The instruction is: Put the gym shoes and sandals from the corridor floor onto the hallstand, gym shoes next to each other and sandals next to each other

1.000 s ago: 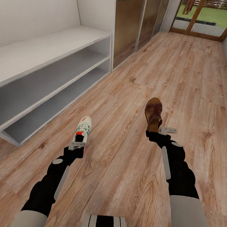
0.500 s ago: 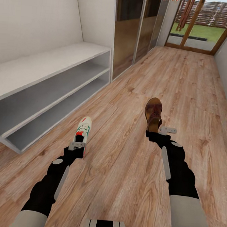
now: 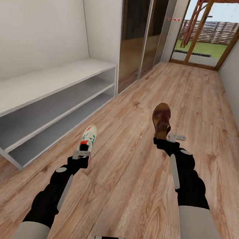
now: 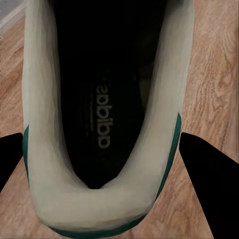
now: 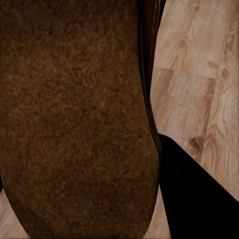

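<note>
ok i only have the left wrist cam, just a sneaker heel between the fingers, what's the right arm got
Observer: The right pincer grips a brown sandal by its heel end, toe pointing away down the corridor.
Operator: where's the rack
Observer: The shoe rack runs along the wall on the robot's left, its two open shelves facing the wooden floor.
Operator: and my sneaker from above
Observer: The sneaker sticks out ahead of the left pincer, toe pointing forward, level with the rack's near end.
</note>
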You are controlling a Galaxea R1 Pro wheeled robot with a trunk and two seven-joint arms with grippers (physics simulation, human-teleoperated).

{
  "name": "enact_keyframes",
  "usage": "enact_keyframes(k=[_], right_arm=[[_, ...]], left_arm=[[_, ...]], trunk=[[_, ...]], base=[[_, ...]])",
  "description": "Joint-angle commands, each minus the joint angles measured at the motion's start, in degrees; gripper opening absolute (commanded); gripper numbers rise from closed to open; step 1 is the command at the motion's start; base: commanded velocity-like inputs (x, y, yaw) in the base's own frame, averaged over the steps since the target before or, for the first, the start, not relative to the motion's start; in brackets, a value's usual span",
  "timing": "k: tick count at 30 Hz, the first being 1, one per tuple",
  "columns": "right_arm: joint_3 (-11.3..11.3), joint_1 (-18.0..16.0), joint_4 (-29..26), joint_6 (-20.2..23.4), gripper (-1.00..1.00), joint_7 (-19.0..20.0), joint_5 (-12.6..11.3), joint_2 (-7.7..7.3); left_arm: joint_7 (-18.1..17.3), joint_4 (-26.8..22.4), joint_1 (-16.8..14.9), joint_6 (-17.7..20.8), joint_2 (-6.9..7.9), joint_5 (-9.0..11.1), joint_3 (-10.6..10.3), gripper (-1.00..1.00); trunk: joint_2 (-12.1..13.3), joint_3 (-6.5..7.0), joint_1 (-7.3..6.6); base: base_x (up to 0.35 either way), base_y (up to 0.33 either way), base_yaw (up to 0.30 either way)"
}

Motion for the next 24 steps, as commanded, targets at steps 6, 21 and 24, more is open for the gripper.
enact_keyframes(k=[6,21,24], right_arm=[[-0.1,-0.1,0.0,0.3,-1.00,-0.1,-0.1,0.05],[-0.1,-0.1,0.0,0.3,-1.00,-0.1,-0.1,0.05],[-0.1,-0.1,0.0,0.3,-1.00,-0.1,-0.1,0.05]], left_arm=[[-0.2,-0.1,0.0,0.6,-0.06,-0.5,0.1,-1.00],[-0.3,-0.1,0.0,0.7,-0.06,-0.5,0.1,-1.00],[-0.3,-0.1,0.0,0.7,-0.06,-0.5,0.1,-1.00]], trunk=[[0.1,1.86,-0.16],[0.3,6.60,-0.54],[0.3,7.54,-0.62]], base=[[0.000,0.000,0.000],[0.000,0.000,0.000],[0.000,0.000,0.000]])
